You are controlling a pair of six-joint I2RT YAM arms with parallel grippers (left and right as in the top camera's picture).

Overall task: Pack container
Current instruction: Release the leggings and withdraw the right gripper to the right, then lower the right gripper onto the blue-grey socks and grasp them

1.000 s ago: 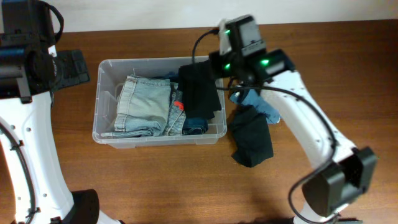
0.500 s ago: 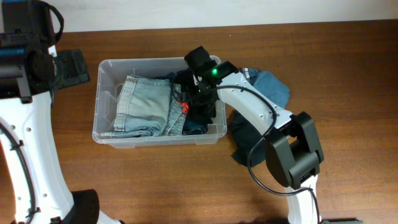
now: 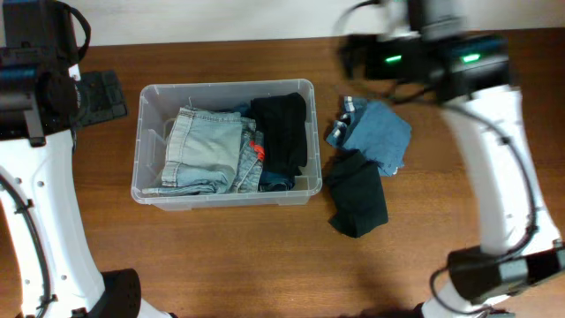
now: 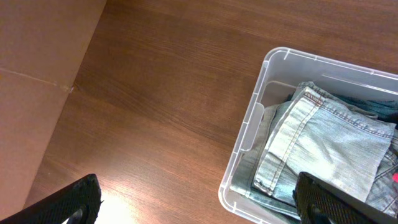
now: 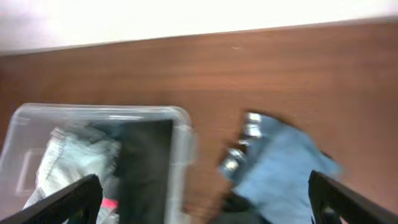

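Observation:
The container [image 3: 141, 132] is a clear plastic bin on the wooden table. It holds folded light denim [image 3: 205, 146] on its left and a black garment [image 3: 284, 131] at its right end. My right gripper [image 3: 357, 57] hangs blurred above the table to the right of the bin, open and empty. In the right wrist view the right gripper [image 5: 205, 202] looks down on the container [image 5: 183, 124], the black garment [image 5: 146, 168] and a blue garment [image 5: 283, 165]. My left gripper [image 4: 196, 205] is open over bare table beside the container [image 4: 249, 124].
On the table right of the bin lie a blue garment [image 3: 378, 132] and, nearer the front, a black garment [image 3: 357, 201]. The left arm's white links [image 3: 44, 212] run down the left side. A pale wall edge [image 3: 221, 26] borders the far table side.
The right gripper lowered the black garment into the bin's right end, opened, and pulled up and back to the right. The garment now lies in the bin. The left arm stayed still.

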